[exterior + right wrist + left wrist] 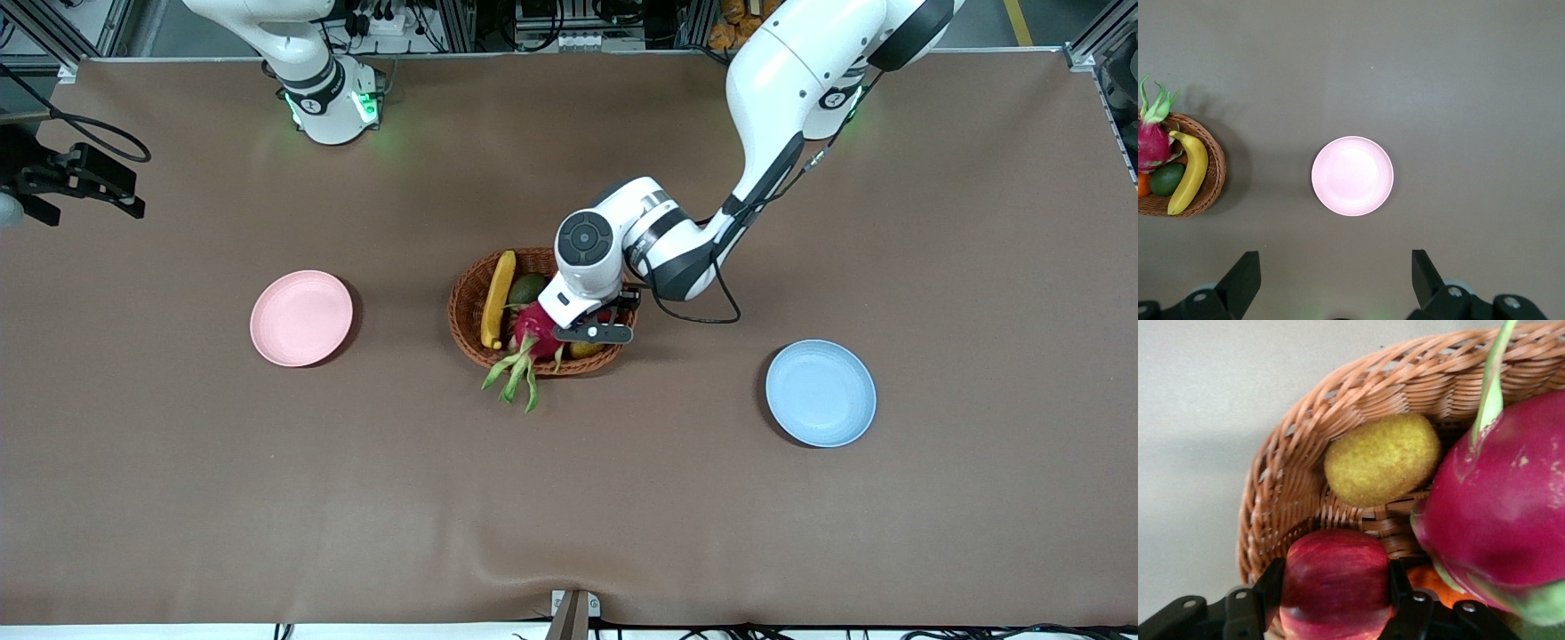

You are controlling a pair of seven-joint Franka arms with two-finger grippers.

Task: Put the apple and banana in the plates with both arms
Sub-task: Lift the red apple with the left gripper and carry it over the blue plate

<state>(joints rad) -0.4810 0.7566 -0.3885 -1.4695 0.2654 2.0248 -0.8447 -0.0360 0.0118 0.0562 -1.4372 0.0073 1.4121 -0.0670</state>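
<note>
The red apple [1336,570] lies in the wicker basket [464,307], at the end toward the left arm. My left gripper [1336,587] reaches down into the basket [1271,493] and is shut on the apple, one black finger on each side. In the front view the left gripper [603,327] covers the apple. The yellow banana [498,298] lies along the basket's rim at the end toward the right arm. My right gripper [1336,267] hangs open and empty high over the table by the pink plate [1352,176]. The pink plate [300,318] and the blue plate [821,393] hold nothing.
The basket also holds a magenta dragon fruit [536,331] whose green scales hang over the rim nearest the front camera, a green fruit [528,288], a rough yellow fruit [1381,459] and an orange [1431,581]. The dragon fruit [1505,520] lies right beside the apple.
</note>
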